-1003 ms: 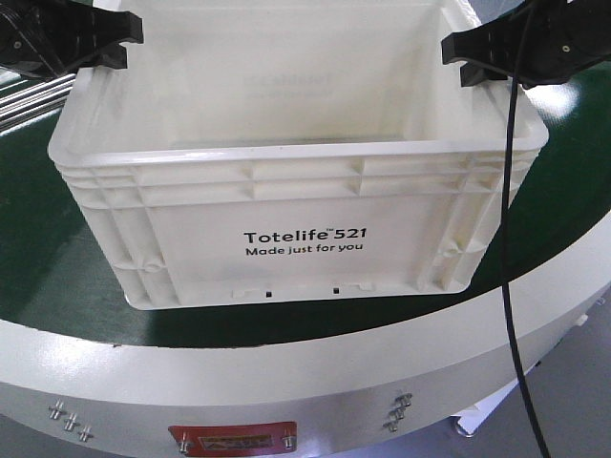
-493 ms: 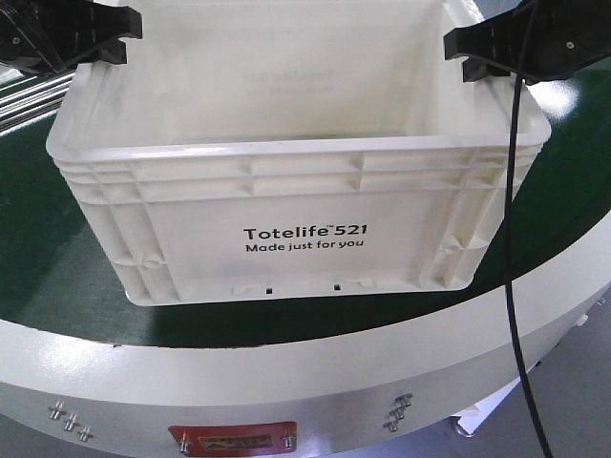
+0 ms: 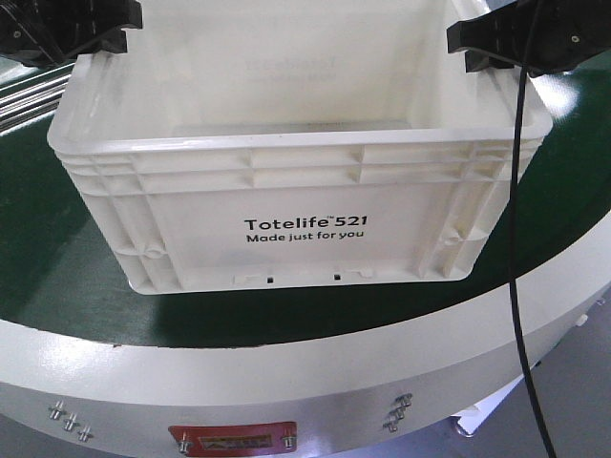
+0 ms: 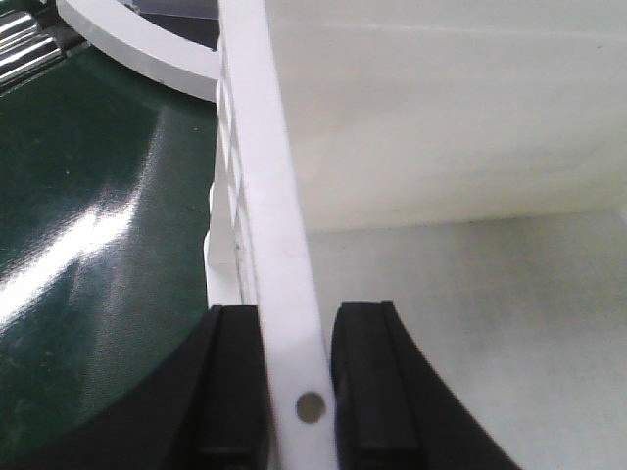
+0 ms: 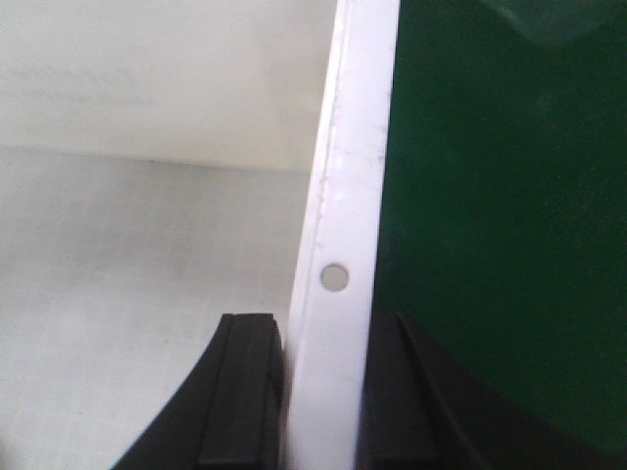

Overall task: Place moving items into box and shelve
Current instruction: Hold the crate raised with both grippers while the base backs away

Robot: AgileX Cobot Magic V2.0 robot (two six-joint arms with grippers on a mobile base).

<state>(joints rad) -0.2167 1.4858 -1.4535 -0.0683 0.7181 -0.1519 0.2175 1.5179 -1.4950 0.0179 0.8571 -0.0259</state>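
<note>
The box [image 3: 305, 219] is a cream-white crate with a ribbed rim and black "Totelife 521" print. It is held above the green surface [image 3: 57, 267], and the part of its inside that shows holds nothing. My left gripper [image 3: 113, 31] is shut on the box's left side rim [image 4: 260, 176], one black pad on each side of the wall. My right gripper [image 3: 470, 48] is shut on the right side rim [image 5: 353, 176] in the same way. The wrist views show the left gripper [image 4: 299, 328] and the right gripper [image 5: 328, 333] straddling the rim. No moving items are in view.
The green surface ends in a wide white curved edge [image 3: 286, 372] carrying a red label [image 3: 232, 441] and bolts. A black cable [image 3: 516, 239] hangs from the right arm across the box's right corner. Metal rollers [image 3: 24, 100] lie at the far left.
The box and both grippers have shifted slightly upward in the front view, and the box's lower edge now sits higher against the green surface. Both grips are unchanged.
</note>
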